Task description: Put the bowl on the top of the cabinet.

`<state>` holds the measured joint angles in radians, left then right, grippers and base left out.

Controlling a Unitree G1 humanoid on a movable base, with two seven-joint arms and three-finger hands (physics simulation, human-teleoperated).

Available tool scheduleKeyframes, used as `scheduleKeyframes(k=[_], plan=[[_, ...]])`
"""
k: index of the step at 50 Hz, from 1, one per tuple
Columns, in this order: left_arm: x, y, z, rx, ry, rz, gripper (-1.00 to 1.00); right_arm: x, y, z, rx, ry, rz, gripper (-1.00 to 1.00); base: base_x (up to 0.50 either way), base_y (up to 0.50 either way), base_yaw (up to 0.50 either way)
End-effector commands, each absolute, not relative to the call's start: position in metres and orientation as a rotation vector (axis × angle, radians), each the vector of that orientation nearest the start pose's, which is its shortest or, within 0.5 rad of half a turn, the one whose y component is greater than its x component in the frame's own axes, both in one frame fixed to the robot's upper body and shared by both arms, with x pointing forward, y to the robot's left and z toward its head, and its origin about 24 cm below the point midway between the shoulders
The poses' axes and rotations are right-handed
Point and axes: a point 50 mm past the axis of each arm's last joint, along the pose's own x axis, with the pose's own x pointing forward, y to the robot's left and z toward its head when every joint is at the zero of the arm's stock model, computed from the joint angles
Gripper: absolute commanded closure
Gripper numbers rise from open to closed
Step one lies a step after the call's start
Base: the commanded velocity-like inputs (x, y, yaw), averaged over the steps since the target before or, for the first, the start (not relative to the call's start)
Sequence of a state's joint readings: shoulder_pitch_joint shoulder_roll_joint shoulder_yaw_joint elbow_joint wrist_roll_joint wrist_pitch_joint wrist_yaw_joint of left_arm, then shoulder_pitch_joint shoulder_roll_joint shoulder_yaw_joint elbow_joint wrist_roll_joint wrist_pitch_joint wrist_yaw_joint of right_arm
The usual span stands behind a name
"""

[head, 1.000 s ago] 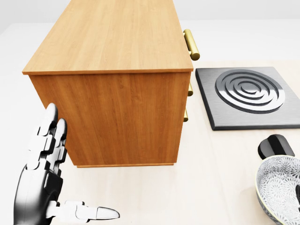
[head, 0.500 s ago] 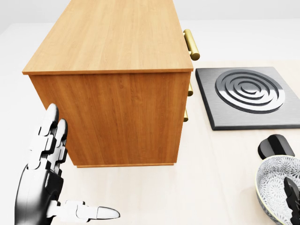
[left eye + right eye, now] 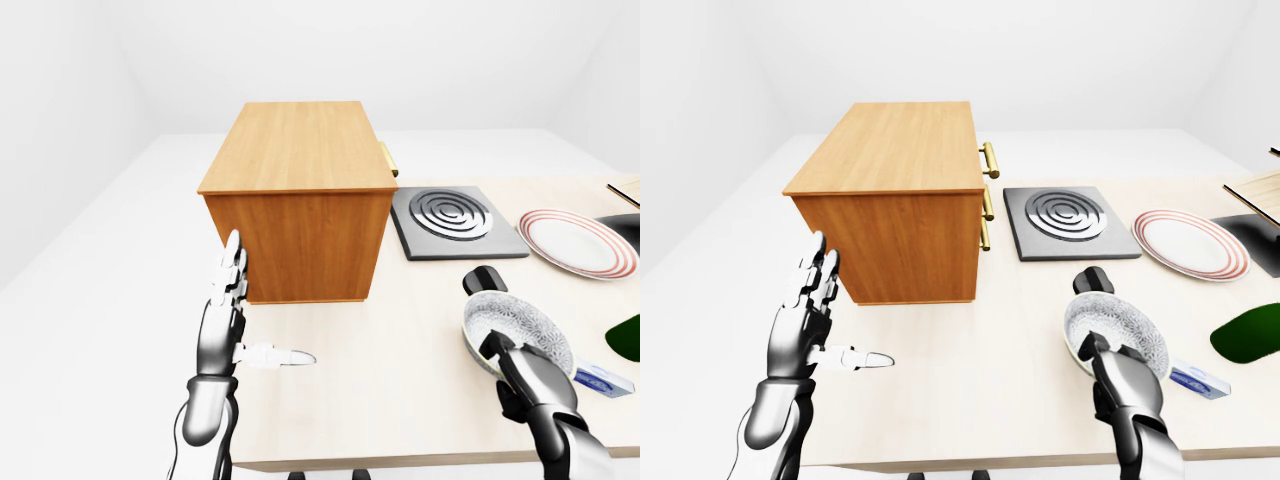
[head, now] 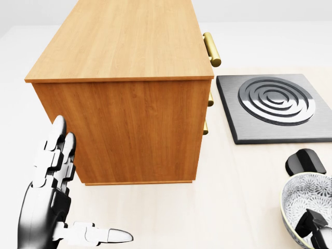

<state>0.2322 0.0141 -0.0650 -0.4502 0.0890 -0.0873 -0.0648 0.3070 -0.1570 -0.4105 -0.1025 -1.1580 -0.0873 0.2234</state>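
The grey-and-white patterned bowl (image 3: pixel 522 322) sits on the pale table at the lower right of the left-eye view. My right hand (image 3: pixel 499 350) is at the bowl's near rim, its dark fingers curled over the edge and into the bowl (image 4: pixel 303 199). The wooden cabinet (image 3: pixel 298 148) stands to the left of the bowl, with a flat bare top and brass handles on its right side. My left hand (image 3: pixel 256 314) is held up beside the cabinet's lower left corner. It is open, fingers straight up and thumb pointing right, and holds nothing.
A dark stove plate (image 3: pixel 452 216) with ring burner lies right of the cabinet. A small black object (image 3: pixel 484 279) rests just above the bowl. A red-rimmed plate (image 3: pixel 575 242), a green thing (image 3: pixel 628 336) and a small box (image 3: pixel 603 380) lie further right. The table's near edge (image 3: pixel 400 462) runs below.
My right hand has come in from the lower right edge of the head view and curled over the bowl's rim; the bowl shifted slightly left. The left hand and the cabinet stay put.
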Motion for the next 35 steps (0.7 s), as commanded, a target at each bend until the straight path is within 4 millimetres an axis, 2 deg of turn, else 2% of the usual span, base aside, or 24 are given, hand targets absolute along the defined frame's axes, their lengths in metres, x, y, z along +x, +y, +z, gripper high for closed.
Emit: scheduleKeyframes(k=[1,6,7,12,13,16,17,19,20,22,24,26,27,29,31,32,35], plan=[[0.201,0.145,0.106,0.106,-0.323,-0.062,-1.0,0.157,-0.271,-0.006,-1.333,0.556,0.04,1.0,0.0,0.0,0.0],[0.201,0.145,0.105,0.106,-0.317,-0.062,-1.0,0.157,-0.272,-0.005,-1.345,0.549,0.038,1.0,0.0,0.0,0.0],[0.201,0.145,0.104,0.106,-0.313,-0.062,-1.0,0.159,-0.273,0.008,-1.337,0.524,0.018,1.0,0.0,0.0,0.0],[0.2,0.144,0.106,0.107,-0.322,-0.063,-1.0,0.16,-0.276,0.038,-1.278,0.477,-0.025,1.0,0.0,0.0,0.0],[0.2,0.145,0.107,0.107,-0.327,-0.063,-1.0,0.16,-0.274,0.051,-1.247,0.446,-0.023,1.0,0.0,0.0,0.0],[0.2,0.145,0.107,0.107,-0.326,-0.062,-1.0,0.159,-0.272,0.07,-1.184,0.403,-0.012,1.0,0.0,0.0,0.0],[0.201,0.145,0.107,0.107,-0.325,-0.062,-1.0,0.159,-0.27,0.076,-1.155,0.382,-0.003,1.0,0.0,0.0,0.0],[0.201,0.145,0.107,0.107,-0.325,-0.062,-1.0,0.159,-0.271,0.077,-1.146,0.384,-0.004,1.0,0.0,0.0,0.0],[0.201,0.145,0.105,0.107,-0.316,-0.061,-1.0,0.159,-0.26,0.103,-1.121,0.28,0.047,1.0,0.0,0.0,0.0],[0.202,0.145,0.105,0.107,-0.315,-0.061,-1.0,0.159,-0.257,0.118,-1.108,0.196,0.008,1.0,0.0,0.0,0.0],[0.202,0.145,0.105,0.107,-0.319,-0.062,-1.0,0.16,-0.249,0.145,-1.115,0.044,-0.026,1.0,0.0,0.0,0.0],[0.202,0.145,0.105,0.107,-0.319,-0.061,-1.0,0.16,-0.249,0.148,-1.114,0.028,-0.038,1.0,0.0,0.0,0.0],[0.201,0.145,0.106,0.107,-0.321,-0.062,-1.0,0.162,-0.244,0.164,-1.137,-0.064,-0.05,1.0,0.0,0.0,0.0],[0.201,0.145,0.104,0.107,-0.314,-0.062,-1.0,0.165,-0.241,0.173,-1.156,-0.111,-0.054,1.0,0.0,0.0,0.0],[0.2,0.144,0.107,0.107,-0.325,-0.064,-1.0,0.172,-0.236,0.191,-1.204,-0.211,-0.061,1.0,0.0,0.0,0.0],[0.2,0.144,0.107,0.107,-0.325,-0.064,-1.0,0.172,-0.235,0.192,-1.208,-0.212,-0.058,1.0,0.0,0.0,0.0],[0.201,0.145,0.106,0.107,-0.323,-0.064,-1.0,0.203,-0.226,0.232,-1.333,-0.394,-0.048,1.0,0.0,0.0,0.0]])
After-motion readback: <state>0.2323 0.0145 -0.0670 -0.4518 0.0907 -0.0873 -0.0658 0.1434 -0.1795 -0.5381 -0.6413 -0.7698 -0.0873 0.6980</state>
